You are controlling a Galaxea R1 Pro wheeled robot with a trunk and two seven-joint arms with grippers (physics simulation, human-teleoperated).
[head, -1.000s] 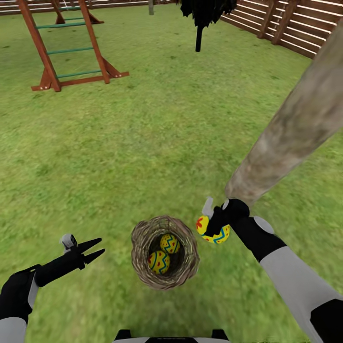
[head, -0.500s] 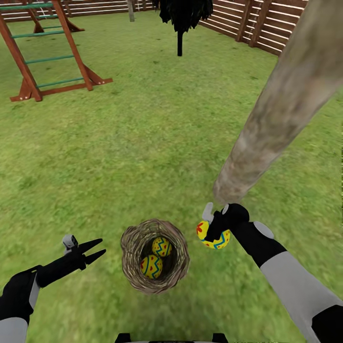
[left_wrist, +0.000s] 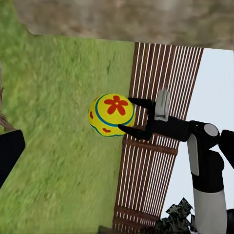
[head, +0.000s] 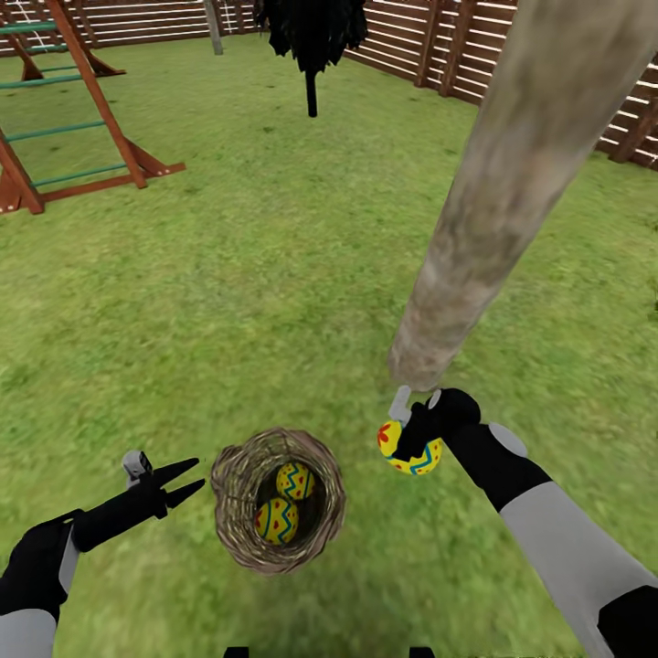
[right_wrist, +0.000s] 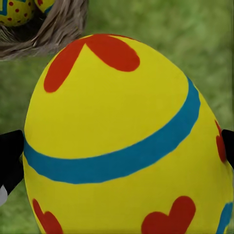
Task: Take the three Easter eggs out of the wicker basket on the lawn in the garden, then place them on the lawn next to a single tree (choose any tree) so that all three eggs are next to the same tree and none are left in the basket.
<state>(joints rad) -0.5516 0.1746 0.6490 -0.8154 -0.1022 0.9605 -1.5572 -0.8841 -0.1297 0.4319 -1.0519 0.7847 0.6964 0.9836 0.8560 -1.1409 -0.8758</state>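
A fenced garden lawn (head: 274,274) spreads out, with a wooden play set (head: 82,110) far off. The right gripper (head: 413,437) is clenched on one Easter egg (head: 408,448), held above the grass, the tree (head: 475,228) trunk's base just beyond its fingertips. To its left the wicker basket (head: 239,512) holds the other two eggs (head: 285,498). The left gripper (head: 169,482), left of the basket, is spread and holds nothing. By my reading, no egg is placed yet; all three remain.
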